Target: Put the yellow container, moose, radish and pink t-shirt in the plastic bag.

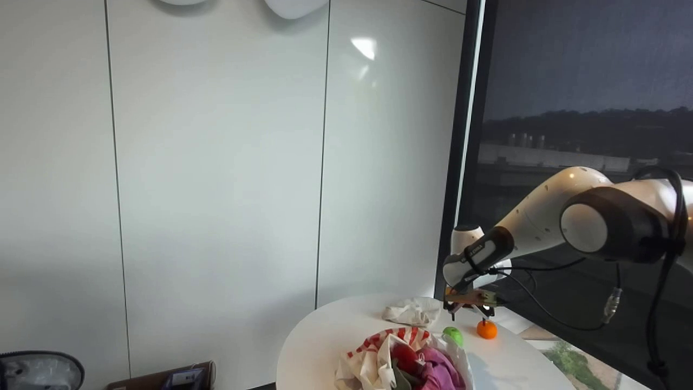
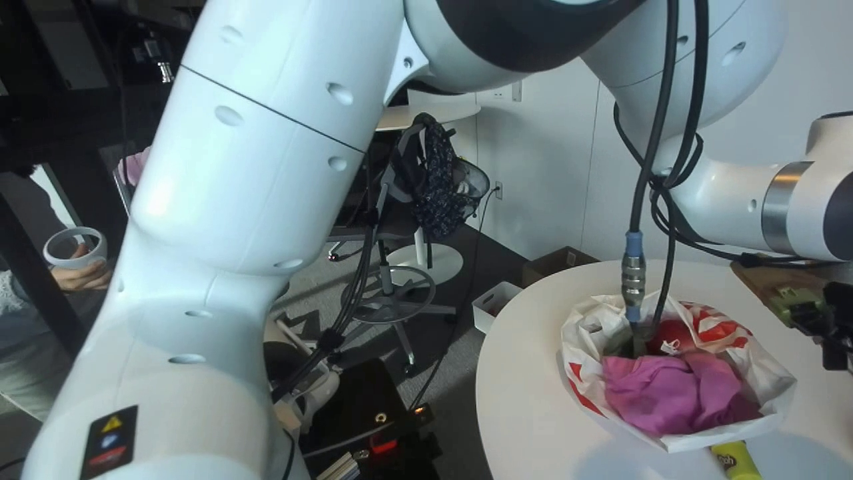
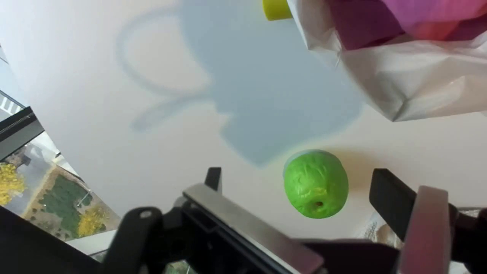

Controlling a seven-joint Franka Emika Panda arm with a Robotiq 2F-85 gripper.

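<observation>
The white plastic bag (image 1: 460, 357) stands open on the round table; it also shows in the wrist view (image 3: 411, 82). The pink t-shirt (image 2: 666, 393) lies inside it, beside a red rounded thing (image 2: 668, 335) and a grey-green thing (image 2: 620, 342); I cannot tell whether these are the radish and moose. The yellow container (image 2: 736, 461) lies on the table against the bag's outside, and its end shows in the wrist view (image 3: 277, 9). My gripper (image 3: 298, 180) is open and empty, above the table beside the bag, with a green apple below between its fingers.
The green apple (image 1: 452, 336) and an orange (image 1: 486, 329) sit on the table near the bag. A crumpled whitish cloth (image 1: 414, 312) lies at the back of the table (image 1: 308, 346). A window is beside the arm.
</observation>
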